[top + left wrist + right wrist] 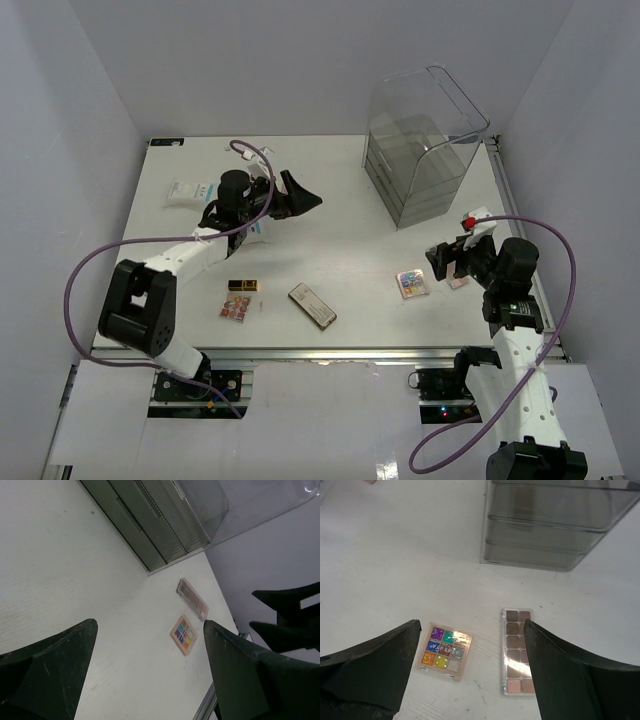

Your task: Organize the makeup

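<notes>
The table [340, 220] is plain white. At the far right, the drawer box [555, 525] is clear with a smoky grey tint. Near it lies a peach palette [445, 650] of nine squares — purple, teal, blue, orange, yellow, silver — beside a long palette [517, 650] of browns and beige. To the left, the lipstick [242, 286] is black and gold and the packet [187, 192] is white.

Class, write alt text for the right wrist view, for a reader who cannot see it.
Two eyeshadow palettes lie apart on a white table: a square multicolour palette left of a long brown-toned palette. The right gripper frames them with jaws open, and a clear drawer box stands behind.
</notes>
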Controlling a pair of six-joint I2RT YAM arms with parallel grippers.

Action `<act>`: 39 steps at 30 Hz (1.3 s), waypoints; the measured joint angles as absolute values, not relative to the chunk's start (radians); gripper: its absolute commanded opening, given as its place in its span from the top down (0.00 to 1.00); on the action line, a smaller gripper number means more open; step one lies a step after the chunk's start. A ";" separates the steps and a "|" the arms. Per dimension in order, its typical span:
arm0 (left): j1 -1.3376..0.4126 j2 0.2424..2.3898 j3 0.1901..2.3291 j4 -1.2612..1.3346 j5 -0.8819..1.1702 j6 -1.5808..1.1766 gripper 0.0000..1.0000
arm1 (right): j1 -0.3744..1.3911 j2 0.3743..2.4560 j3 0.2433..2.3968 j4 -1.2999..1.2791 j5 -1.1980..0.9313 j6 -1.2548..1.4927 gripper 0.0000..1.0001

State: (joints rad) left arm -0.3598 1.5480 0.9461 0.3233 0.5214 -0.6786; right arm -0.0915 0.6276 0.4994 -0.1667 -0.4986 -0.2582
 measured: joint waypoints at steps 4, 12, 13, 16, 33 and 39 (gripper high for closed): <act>-0.403 1.684 1.050 0.341 0.476 -0.761 0.08 | -0.092 0.621 0.495 -0.199 -0.651 -0.371 0.10; -0.460 1.997 1.317 0.455 0.433 -0.951 0.09 | -0.099 0.643 0.495 -0.222 -0.694 -0.427 0.10; -0.466 2.032 1.354 0.455 0.428 -0.967 0.10 | -0.101 0.644 0.495 -0.223 -0.697 -0.429 0.10; -0.492 2.120 1.453 0.468 0.400 -1.013 0.15 | -0.105 0.643 0.495 -0.226 -0.708 -0.431 0.09; -0.552 2.382 1.796 0.545 0.343 -1.220 0.22 | -0.112 0.634 0.495 -0.230 -0.743 -0.455 0.05; -0.559 2.436 1.867 0.530 0.327 -1.251 0.23 | -0.112 0.621 0.495 -0.230 -0.744 -0.455 0.05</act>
